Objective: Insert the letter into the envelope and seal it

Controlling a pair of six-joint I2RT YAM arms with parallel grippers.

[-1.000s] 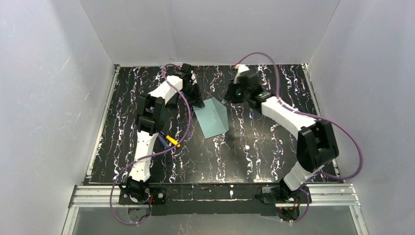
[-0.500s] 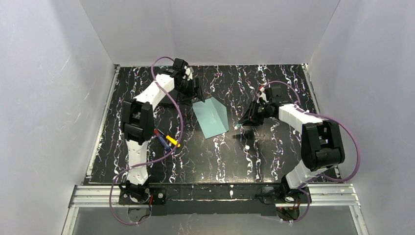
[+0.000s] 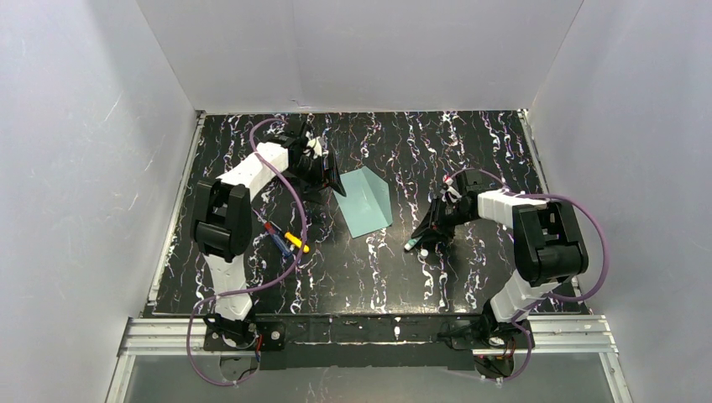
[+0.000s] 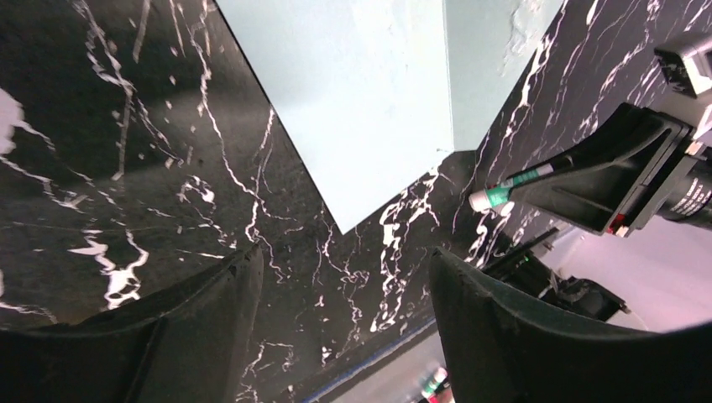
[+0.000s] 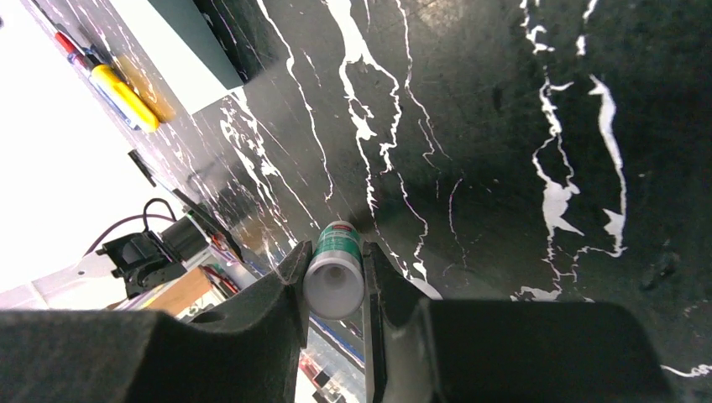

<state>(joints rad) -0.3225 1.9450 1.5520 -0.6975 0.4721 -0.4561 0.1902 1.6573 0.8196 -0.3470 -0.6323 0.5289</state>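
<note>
Sealing is judged the step in hand; the letter is unseen, presumably inside the teal envelope (image 3: 363,201) lying flat mid-table; the left gripper (image 4: 344,277) is spread, empty, just beside it; the right gripper (image 5: 334,252) is clamped on a glue stick (image 5: 336,285), which is next to be let go on the table.

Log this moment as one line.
left pincer: open, near envelope, not touching | right pincer: shut on glue stick | envelope: flat on table | letter: not visible
</note>
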